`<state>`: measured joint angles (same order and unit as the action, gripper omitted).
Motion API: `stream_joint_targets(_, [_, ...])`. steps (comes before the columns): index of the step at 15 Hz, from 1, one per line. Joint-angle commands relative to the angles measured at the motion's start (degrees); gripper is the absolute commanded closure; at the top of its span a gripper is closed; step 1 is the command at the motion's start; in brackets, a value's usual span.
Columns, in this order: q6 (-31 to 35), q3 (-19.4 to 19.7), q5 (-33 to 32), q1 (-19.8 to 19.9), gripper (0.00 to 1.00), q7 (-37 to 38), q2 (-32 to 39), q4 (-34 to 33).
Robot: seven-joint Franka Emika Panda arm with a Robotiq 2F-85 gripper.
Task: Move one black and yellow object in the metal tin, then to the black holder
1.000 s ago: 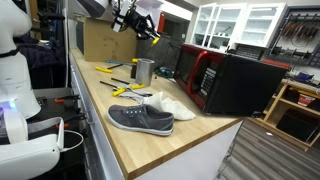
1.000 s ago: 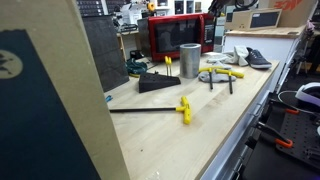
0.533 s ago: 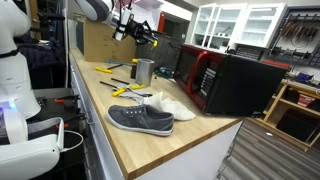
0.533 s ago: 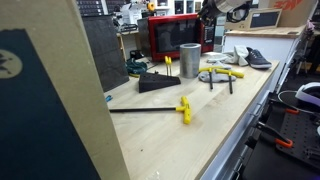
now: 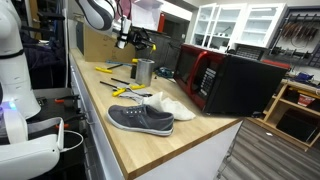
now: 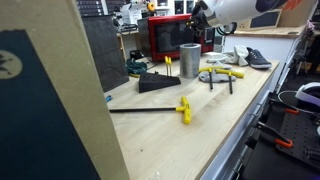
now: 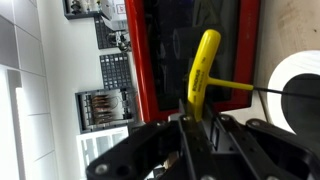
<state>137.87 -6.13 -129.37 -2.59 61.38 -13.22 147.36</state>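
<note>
One yellow-handled, black-shafted T-shaped tool (image 7: 204, 60) pinched in gripper (image 7: 198, 120), high above worktop (image 5: 130, 140), likely for clearance over shiny silver cylindrical metal tin (image 5: 145, 71).

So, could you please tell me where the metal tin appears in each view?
Exterior view: metal tin mid-bench, behind the shoe.
Exterior view: metal tin upper centre, before the red microwave.
Wrist view: probably the pale round rim at right edge.
Shared landmark: the red microwave.

Grey shoe (image 5: 140, 119) on wooden counter (image 5: 190, 142), white cloth (image 5: 175, 104) beside it, red microwave (image 5: 205, 78) behind
</note>
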Motion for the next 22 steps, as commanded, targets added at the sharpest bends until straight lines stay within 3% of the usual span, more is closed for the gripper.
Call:
stream_joint_targets(1, [-2.4, 2.4, -4.0, -3.0, 0.96, 2.5, 2.8, -0.6])
stream_joint_targets(7, [-3.0, 3.9, -10.1, -3.1, 0.96, 4.5, 4.7, 0.3])
stream_joint_targets(19, [-0.9, 3.5, -9.8, -4.7, 0.96, 14.0, 6.6, 1.3])
stream_joint_targets(20, [-0.7, 3.5, -9.6, -4.8, 0.94, 14.3, 6.4, 1.3])
stream_joint_targets(21, [-0.3, 3.5, -9.5, -4.8, 0.64, 14.8, 6.2, 1.3])
stream_joint_targets(22, [0.4, 3.6, -9.2, -4.8, 0.58, 15.5, 5.7, 1.5])
